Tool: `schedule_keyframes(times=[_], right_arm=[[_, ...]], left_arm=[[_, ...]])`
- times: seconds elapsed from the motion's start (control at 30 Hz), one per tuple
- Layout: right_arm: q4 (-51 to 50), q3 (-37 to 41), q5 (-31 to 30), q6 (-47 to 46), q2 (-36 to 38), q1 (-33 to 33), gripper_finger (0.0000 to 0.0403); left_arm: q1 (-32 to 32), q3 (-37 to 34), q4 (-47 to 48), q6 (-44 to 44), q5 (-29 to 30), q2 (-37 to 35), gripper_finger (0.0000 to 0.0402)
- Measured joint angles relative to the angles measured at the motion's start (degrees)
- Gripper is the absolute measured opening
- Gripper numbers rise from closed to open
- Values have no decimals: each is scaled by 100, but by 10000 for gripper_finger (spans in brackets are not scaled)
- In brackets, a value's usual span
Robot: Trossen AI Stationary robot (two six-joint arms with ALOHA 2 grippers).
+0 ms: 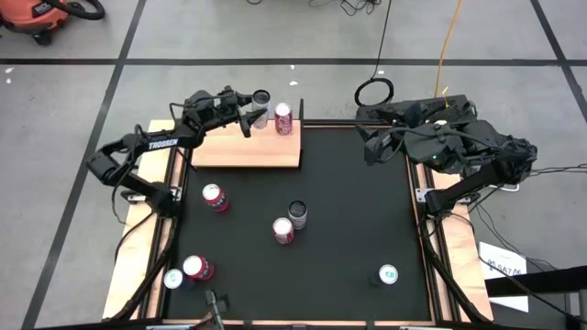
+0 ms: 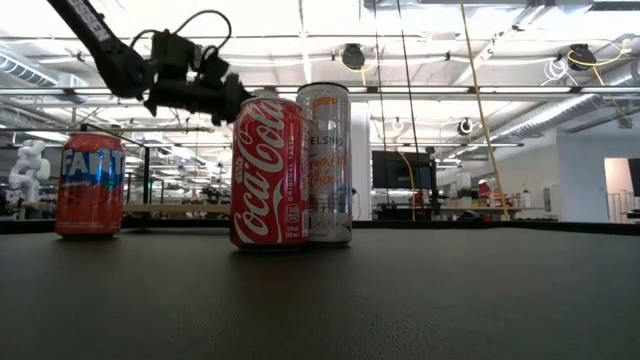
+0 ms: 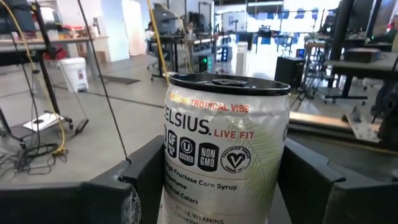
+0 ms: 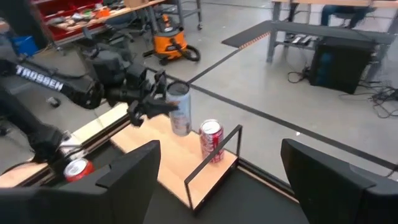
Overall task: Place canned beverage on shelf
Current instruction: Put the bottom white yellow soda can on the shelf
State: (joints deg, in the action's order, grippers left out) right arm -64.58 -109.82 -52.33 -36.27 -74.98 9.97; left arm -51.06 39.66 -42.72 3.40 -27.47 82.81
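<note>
Silver Celsius can (image 3: 224, 155) sits clenched in the left end effector (image 1: 254, 112), held above the shelf (image 1: 240, 148) at the desk's (image 1: 348, 202) far edge, just beside a red can (image 1: 283, 118) standing there; right end effector (image 4: 217, 186) is released, waiting at the far right

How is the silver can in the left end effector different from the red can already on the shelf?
The silver can is slimmer and taller; the red can is shorter and wider. The silver can is held by the left end effector above the shelf; the red can stands free on it. Both are upright, at the same end of the shelf.
</note>
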Motion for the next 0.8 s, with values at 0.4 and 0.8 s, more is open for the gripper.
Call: schedule_keyframes(times=[0.4, 0.8], right_arm=[[-14, 0, -16, -232, -28, -65, 319], [-125, 0, 4, -376, -269, -65, 320]], left_arm=[[-169, -4, -875, -139, -102, 1023, 242], [-180, -4, -928, -153, -255, 1346, 242]])
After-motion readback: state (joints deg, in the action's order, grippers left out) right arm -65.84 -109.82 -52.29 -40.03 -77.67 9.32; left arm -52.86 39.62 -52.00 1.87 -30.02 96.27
